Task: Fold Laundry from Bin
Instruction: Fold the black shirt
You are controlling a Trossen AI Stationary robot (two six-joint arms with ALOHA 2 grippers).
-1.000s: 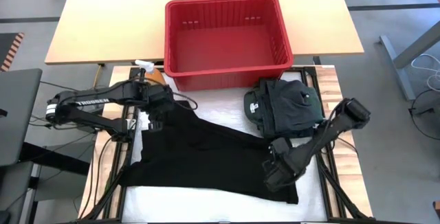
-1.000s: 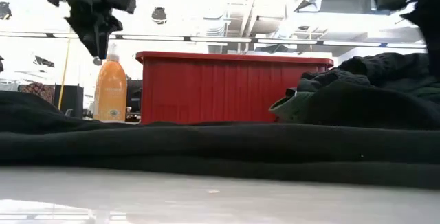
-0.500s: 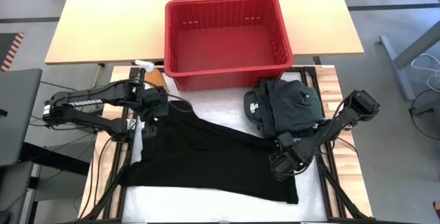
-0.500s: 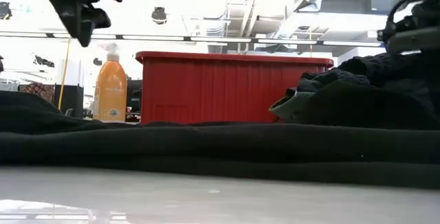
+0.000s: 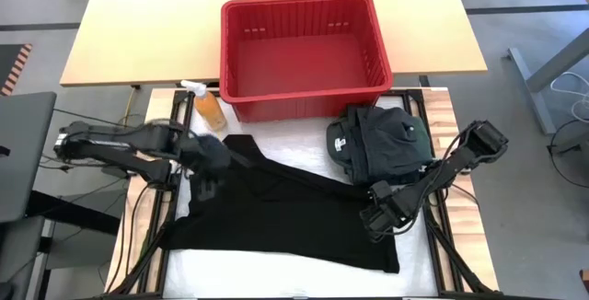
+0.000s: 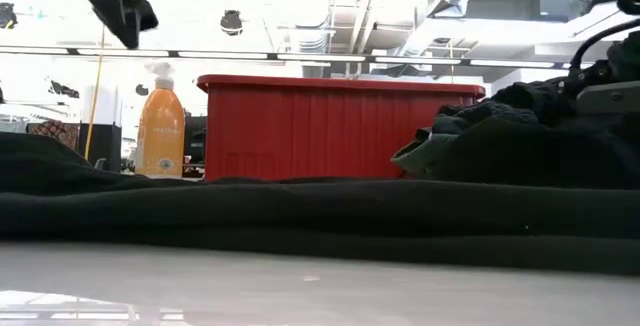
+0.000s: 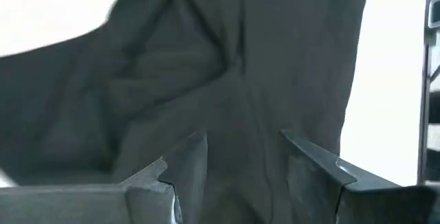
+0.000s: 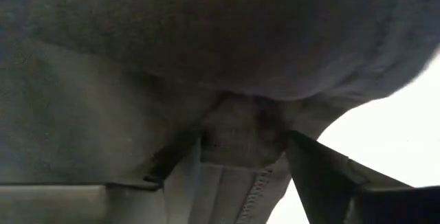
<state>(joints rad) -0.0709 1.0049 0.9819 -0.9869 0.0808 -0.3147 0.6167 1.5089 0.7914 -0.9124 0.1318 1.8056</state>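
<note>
The black garment (image 5: 276, 213) lies spread on the worktop (image 5: 276, 268) before the empty red bin (image 5: 304, 51), long axis running left to right, a dark green pile (image 5: 382, 144) beside it. From above, the left claw (image 5: 207, 167) hangs over its left shoulder, the right claw (image 5: 377, 217) at its right edge. The low view shows cloth, bin, spray bottle (image 6: 161, 131) and parts of both arms. The left wrist view shows spread fingers (image 7: 189, 162) above cloth; the right wrist view shows spread fingers (image 8: 323, 172) at the cloth, so right looks empty, left nearest the free corner.

Dark jointed arms, black cables
</note>
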